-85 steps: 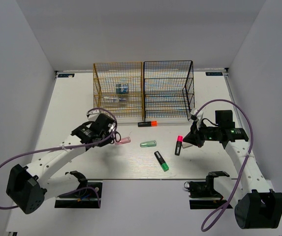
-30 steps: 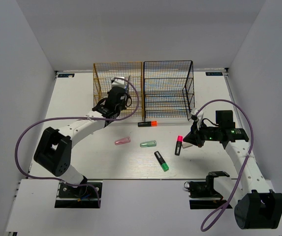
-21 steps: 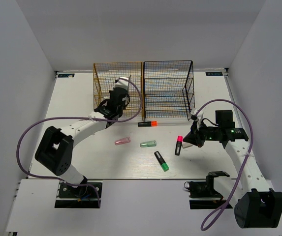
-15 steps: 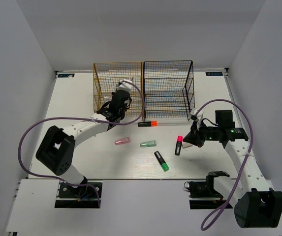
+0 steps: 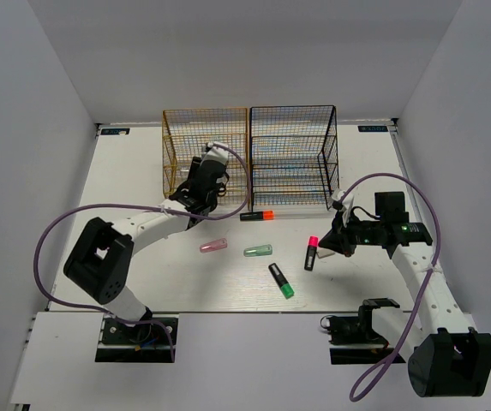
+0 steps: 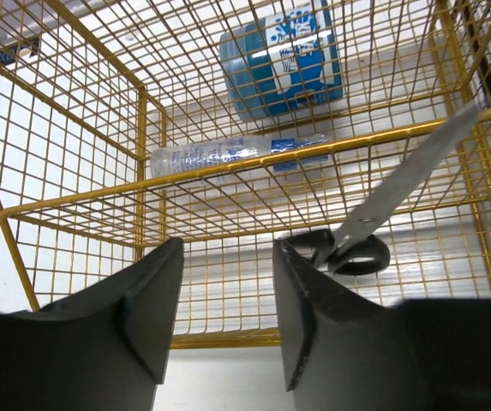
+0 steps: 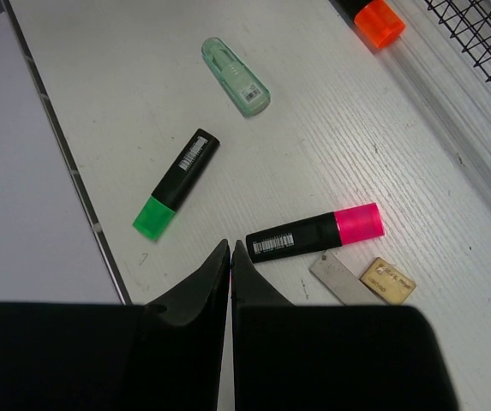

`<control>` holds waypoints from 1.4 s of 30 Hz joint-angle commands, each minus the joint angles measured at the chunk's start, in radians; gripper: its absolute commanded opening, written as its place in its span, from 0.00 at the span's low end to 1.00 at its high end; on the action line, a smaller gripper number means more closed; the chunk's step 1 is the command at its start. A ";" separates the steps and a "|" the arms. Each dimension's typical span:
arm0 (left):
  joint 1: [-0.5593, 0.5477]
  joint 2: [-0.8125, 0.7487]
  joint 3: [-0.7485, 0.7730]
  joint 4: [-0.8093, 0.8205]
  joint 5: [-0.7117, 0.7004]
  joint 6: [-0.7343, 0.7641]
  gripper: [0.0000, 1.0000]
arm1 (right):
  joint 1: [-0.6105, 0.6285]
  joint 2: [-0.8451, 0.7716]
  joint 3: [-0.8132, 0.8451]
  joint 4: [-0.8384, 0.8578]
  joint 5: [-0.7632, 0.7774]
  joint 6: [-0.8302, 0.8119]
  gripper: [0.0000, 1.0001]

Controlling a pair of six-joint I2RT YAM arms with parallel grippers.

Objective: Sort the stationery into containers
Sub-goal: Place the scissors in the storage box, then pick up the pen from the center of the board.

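Top and wrist views, sorting in progress. We are looking at the left claw (image 6: 227, 278) in front of the gold rack (image 6: 74, 201), its fingers standing apart with nothing between them. Just past it, the scissors (image 6: 374, 214) are lying inside a lower tier of that rack, handles down and blade tilting up to the right. Farther back, behind the mesh, we are seeing the tape (image 6: 281, 60) and the pen (image 6: 236, 154); we cannot tell which tier is bearing them. We are therefore counting three items as sorted.

The right claw (image 7: 230, 257) is hovering above the table (image 5: 125, 188) with its fingers pressed together and gripping nothing. Near it the pink highlighter (image 7: 314, 233) is lying flat, with the eraser (image 7: 388, 280) just beside its cap. The green highlighter (image 7: 176, 181) and green capsule (image 7: 236, 77) are lying apart from it. The orange highlighter (image 5: 258, 216) is resting along the foot of the racks, and the pink capsule (image 5: 213, 246) is lying nearer the left arm.

Six items are thus waiting on the table. We are making out nothing in the black rack (image 5: 292, 167), so we are judging the task about a third done.
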 commanded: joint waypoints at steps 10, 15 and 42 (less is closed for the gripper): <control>-0.011 -0.102 0.008 -0.029 0.020 -0.096 0.26 | -0.009 0.002 0.002 -0.005 -0.027 -0.001 0.91; -0.035 -0.286 0.115 -0.392 0.203 -0.229 0.00 | -0.009 0.016 0.002 -0.022 -0.088 0.005 0.91; 0.034 -0.745 -0.354 -0.810 0.739 -0.197 0.92 | 0.092 0.401 0.082 -0.209 0.234 -1.561 0.67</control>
